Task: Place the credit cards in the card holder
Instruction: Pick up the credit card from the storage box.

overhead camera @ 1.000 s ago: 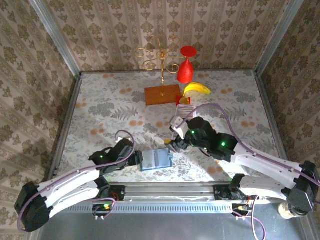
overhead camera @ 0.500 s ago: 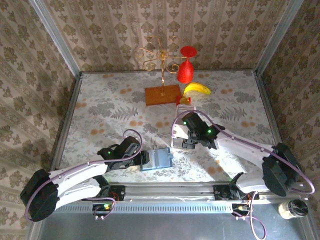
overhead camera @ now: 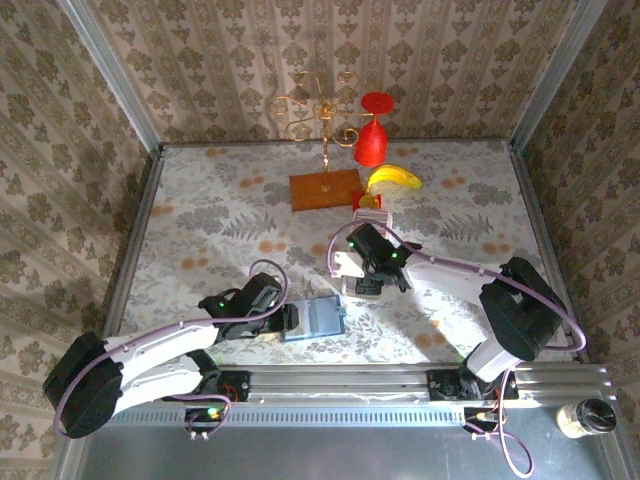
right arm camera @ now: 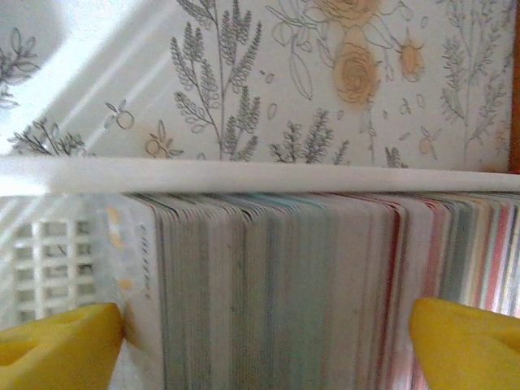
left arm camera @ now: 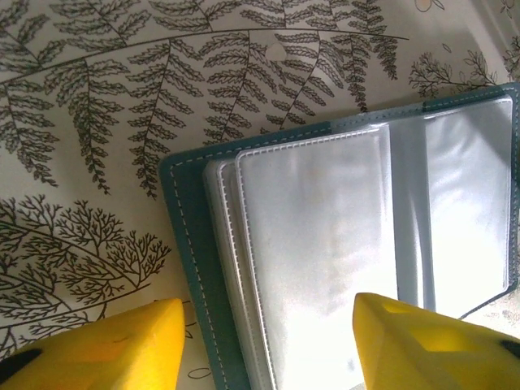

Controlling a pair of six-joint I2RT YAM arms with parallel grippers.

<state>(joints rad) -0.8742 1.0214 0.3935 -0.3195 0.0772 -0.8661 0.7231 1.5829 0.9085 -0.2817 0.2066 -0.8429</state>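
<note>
Straddles packed credit cards [right arm camera: 276,268] with right gripper [right arm camera: 264,345] spread wide, empty — could pinch several, not 1. Hovers left gripper [left arm camera: 268,349], parted, empty, over card holder [left arm camera: 341,244].

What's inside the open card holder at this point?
The card holder lies open, showing clear plastic sleeves with no card visible in them. Sleeves beneath the top one are covered.

The card holder [left arm camera: 199,268] is seen with a matt teal stitched cover and glossy clear plastic sleeves [left arm camera: 325,244]. The credit cards [right arm camera: 284,284], stacked edge-on and blurred, appear to be smooth plastic. The table [left arm camera: 97,106] is covered by a matt printed surface.
</note>
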